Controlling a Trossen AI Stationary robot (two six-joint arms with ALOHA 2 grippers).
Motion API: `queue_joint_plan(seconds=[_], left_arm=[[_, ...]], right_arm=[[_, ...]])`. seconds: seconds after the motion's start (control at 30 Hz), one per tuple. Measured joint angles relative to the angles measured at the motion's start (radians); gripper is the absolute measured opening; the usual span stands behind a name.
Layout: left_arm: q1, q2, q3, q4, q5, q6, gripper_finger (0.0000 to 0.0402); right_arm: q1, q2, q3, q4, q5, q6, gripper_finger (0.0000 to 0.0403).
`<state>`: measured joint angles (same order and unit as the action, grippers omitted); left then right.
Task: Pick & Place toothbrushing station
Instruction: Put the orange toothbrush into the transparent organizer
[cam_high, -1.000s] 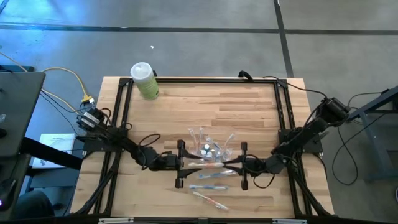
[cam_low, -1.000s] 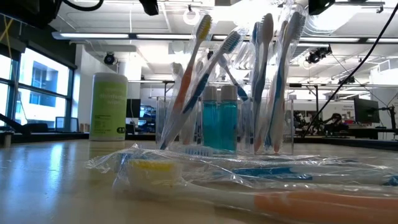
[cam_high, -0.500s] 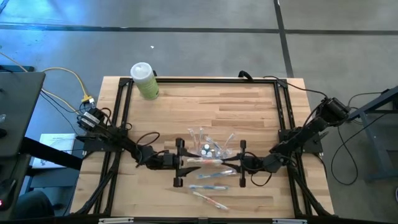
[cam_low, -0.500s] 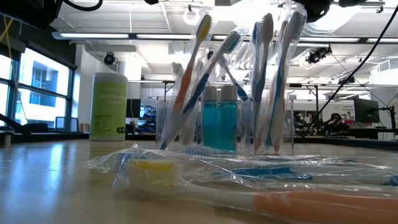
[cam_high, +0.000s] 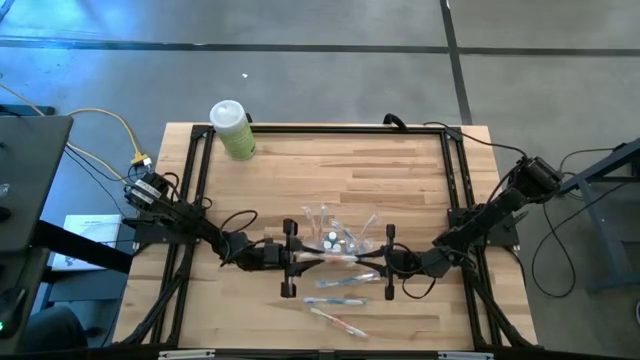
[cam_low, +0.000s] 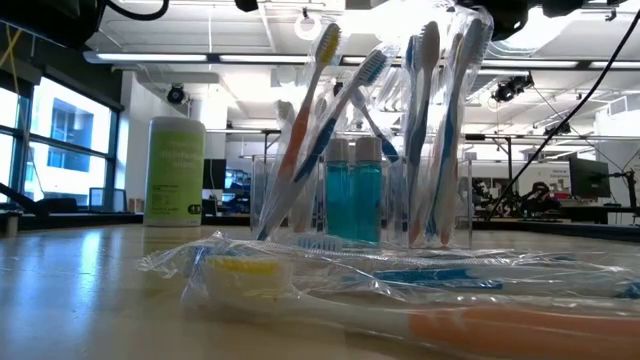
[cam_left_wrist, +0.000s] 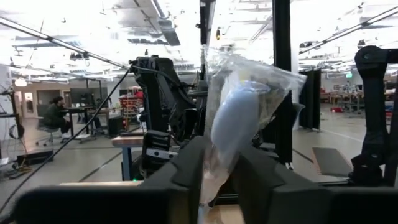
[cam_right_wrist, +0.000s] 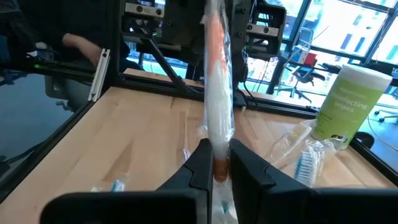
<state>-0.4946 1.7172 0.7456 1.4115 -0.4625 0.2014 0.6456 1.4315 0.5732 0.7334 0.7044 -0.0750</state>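
Note:
A toothbrush in a clear wrapper (cam_high: 338, 260) hangs in the air between my two grippers, above the middle of the table. My left gripper (cam_high: 305, 259) is shut on its left end, and my right gripper (cam_high: 372, 264) is shut on its right end. Just beyond it, the clear holder (cam_high: 335, 238) of the toothbrushing station stands on the table. The low view shows this holder (cam_low: 360, 190) with upright toothbrushes and two blue white-capped tubes in it. Three more wrapped toothbrushes (cam_high: 337, 300) lie flat on the table nearer the front edge. My left gripper (cam_left_wrist: 219, 174) pinches the wrapped toothbrush between its two fingers at the pale, rounded end (cam_left_wrist: 217, 155). It comes from the table's left, lying along the brush and slanting a little upward. That end is clear of the table. The wrapper bunches up loosely past the fingers. My right gripper (cam_right_wrist: 217, 165) pinches the toothbrush's orange-and-white handle (cam_right_wrist: 217, 146) through the wrapper, between its two fingers. It comes level from the table's right and lies along the brush. The brush runs straight on from the fingers toward the other arm, clear of the table.
A pale green bottle with a white cap (cam_high: 233, 130) stands at the far left corner. A black frame (cam_high: 330, 128) runs along the table's far and side edges. Bare wood lies between the holder and the far edge. A person sits far off in the room (cam_left_wrist: 55, 115).
My left gripper has tipped slightly upward and its fingers have drawn in on the wrapped toothbrush's left end. My right gripper has kept its hold. The toothbrush stays lifted between the two grippers.

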Motion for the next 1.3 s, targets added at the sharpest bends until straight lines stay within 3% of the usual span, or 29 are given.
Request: queue_joint_plan(seconds=[0.17,0.47,0.77,0.9,1.03,1.13,1.3], left_arm=[[0.000,0.000,0.000,-0.004,0.000,-0.015,0.0011],[-0.024,0.000,0.000,-0.012,-0.007,-0.052,0.0007],[-0.140,-0.099,0.000,-0.118,-0.162,0.000,0.0005],[-0.202,-0.211,0.030,-0.366,-0.306,-0.052,0.0005],[-0.236,-0.316,0.138,-0.828,-0.506,-0.216,0.0004],[-0.229,-0.336,0.239,-1.085,-0.484,-0.377,0.0004],[-0.218,-0.311,0.364,-1.279,-0.450,-0.411,0.0004]], right_arm=[[-0.006,-0.001,0.000,-0.027,-0.045,0.031,0.0043],[0.007,-0.001,0.000,0.013,-0.050,-0.009,0.0153],[0.084,-0.024,0.000,0.049,-0.038,-0.056,0.0270],[0.142,-0.053,0.000,0.049,0.002,-0.064,0.0287],[0.202,-0.072,0.000,0.021,0.005,-0.063,0.0289],[0.233,-0.072,0.000,0.016,0.020,-0.063,0.0290],[0.261,-0.070,0.000,-0.012,0.034,-0.039,0.0290]])
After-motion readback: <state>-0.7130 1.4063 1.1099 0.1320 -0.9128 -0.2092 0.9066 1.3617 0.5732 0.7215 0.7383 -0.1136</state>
